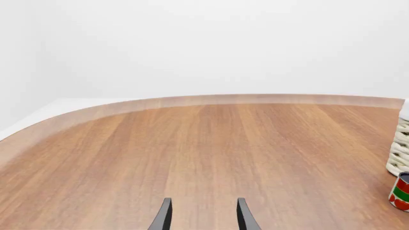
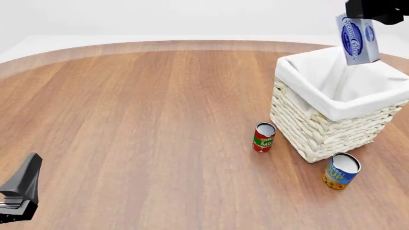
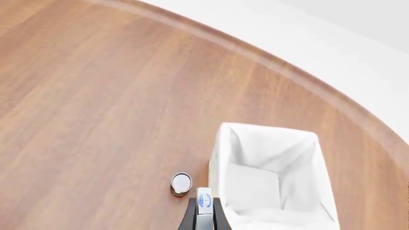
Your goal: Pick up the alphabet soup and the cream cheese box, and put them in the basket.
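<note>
The cream cheese box (image 2: 357, 39), pale blue and white, hangs upright above the far right part of the basket (image 2: 332, 122). My right gripper (image 2: 362, 17) is shut on its top end. Looking down in the right wrist view, the box (image 3: 204, 199) sits between the dark fingers of that gripper (image 3: 204, 213), at the edge of the basket's white lining (image 3: 268, 143). The alphabet soup (image 2: 341, 171) stands upright on the table by the basket's near corner. Far off at the near left, my left gripper (image 2: 27, 176) is low over the table; its fingers (image 1: 164, 216) stand open around nothing.
A red-and-green tomato sauce can (image 2: 264, 137) stands just left of the basket, and shows at the frame edge as the can (image 1: 401, 192) beside the basket's wicker wall (image 1: 399, 154). A silvery-topped can (image 3: 181, 182) stands by the basket. Wooden table (image 2: 141, 120) curves at its far edge.
</note>
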{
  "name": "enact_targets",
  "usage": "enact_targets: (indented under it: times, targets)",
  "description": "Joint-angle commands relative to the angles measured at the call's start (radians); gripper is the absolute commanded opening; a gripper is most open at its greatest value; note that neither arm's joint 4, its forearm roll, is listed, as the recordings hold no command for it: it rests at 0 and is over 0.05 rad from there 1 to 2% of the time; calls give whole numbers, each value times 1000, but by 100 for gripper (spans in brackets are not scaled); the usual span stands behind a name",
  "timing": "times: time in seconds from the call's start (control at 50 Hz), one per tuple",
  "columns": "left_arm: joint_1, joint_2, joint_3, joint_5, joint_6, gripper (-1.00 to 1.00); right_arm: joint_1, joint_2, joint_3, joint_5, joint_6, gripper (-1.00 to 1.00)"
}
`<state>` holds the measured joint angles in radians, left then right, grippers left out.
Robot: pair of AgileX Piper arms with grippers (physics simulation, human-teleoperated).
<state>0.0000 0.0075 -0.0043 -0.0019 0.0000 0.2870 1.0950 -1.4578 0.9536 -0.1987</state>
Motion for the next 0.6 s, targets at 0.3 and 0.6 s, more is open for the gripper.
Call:
enact_targets:
  times: [0.3, 0.6]
  targets:
    - [0, 0, 0, 0, 0, 100, -96, 28, 41, -55, -14, -100]
    - [0, 0, 0, 0, 0, 100, -148, 74, 91, -110, -34, -100]
